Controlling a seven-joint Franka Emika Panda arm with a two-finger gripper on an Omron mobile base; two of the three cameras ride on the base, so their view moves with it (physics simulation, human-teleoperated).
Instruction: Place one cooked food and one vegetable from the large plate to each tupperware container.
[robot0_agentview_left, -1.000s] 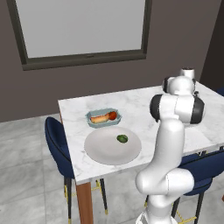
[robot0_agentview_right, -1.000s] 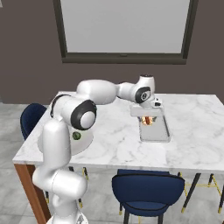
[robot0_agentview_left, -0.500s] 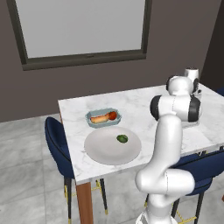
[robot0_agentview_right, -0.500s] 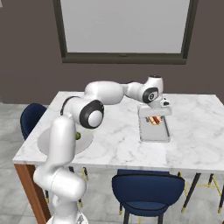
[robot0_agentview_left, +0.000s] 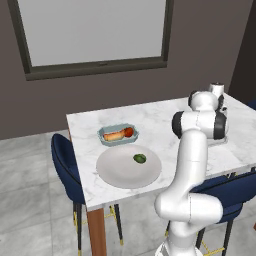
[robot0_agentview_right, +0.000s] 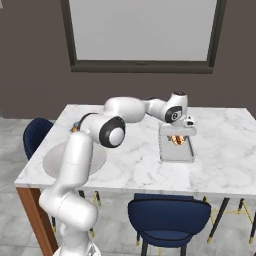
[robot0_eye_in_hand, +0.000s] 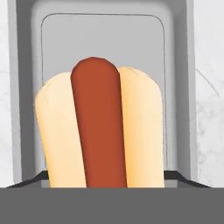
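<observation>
My gripper (robot0_agentview_right: 176, 133) reaches over the pale grey translucent tub (robot0_agentview_right: 176, 154) at the table's right side and is shut on a hot dog (robot0_agentview_right: 175, 140) held just above it. In the hand view the hot dog (robot0_eye_in_hand: 98, 131) looms close, with the tub's wall (robot0_eye_in_hand: 26, 87) around it. The large pale grey plate (robot0_agentview_left: 120, 172) lies near the table's left front and carries one green vegetable (robot0_agentview_left: 139, 158). Behind it, the pale blue-green tub (robot0_agentview_left: 106, 134) holds a second hot dog (robot0_agentview_left: 113, 135) and a red tomato (robot0_agentview_left: 128, 132). In the left base view my own arm hides the gripper.
The white marble table (robot0_agentview_right: 125, 165) has dark blue chairs at its left end (robot0_agentview_left: 62, 160) and its front (robot0_agentview_right: 167, 212). My arm stretches low across the table from left to right. A dark wall with a window (robot0_agentview_right: 142, 30) stands behind.
The arm has swung further right and lowered, bringing the hot dog a little to the right over the grey tub.
</observation>
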